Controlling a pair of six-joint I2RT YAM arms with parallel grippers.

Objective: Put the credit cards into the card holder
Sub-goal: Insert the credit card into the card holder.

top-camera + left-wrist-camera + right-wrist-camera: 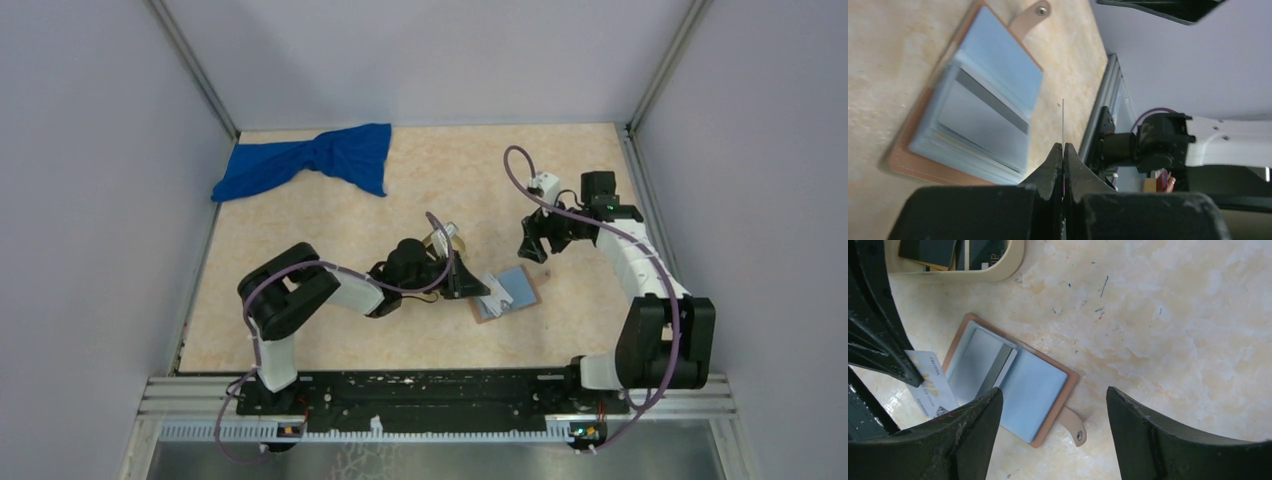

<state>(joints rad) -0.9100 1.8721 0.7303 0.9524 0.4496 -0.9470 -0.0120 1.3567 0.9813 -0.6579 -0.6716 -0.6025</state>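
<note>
The card holder (518,287) lies open on the table, reddish-brown outside and blue-grey inside (1018,385). My left gripper (470,282) is shut on a grey credit card (497,296), held at the holder's left edge. In the left wrist view the card (1063,122) shows edge-on between the shut jaws of that gripper (1063,146), beside the holder (978,115). The right wrist view shows the grey card (930,382) next to the slots. My right gripper (1053,392) hangs open above the holder with nothing in it (533,250). A black credit card (928,252) lies in the tan tray.
The oval tan tray (998,272) sits just behind the holder, partly hidden under my left arm (443,240). A blue cloth (310,160) lies at the back left. Grey walls close the table on three sides. The holder's strap with a snap (1075,427) sticks out.
</note>
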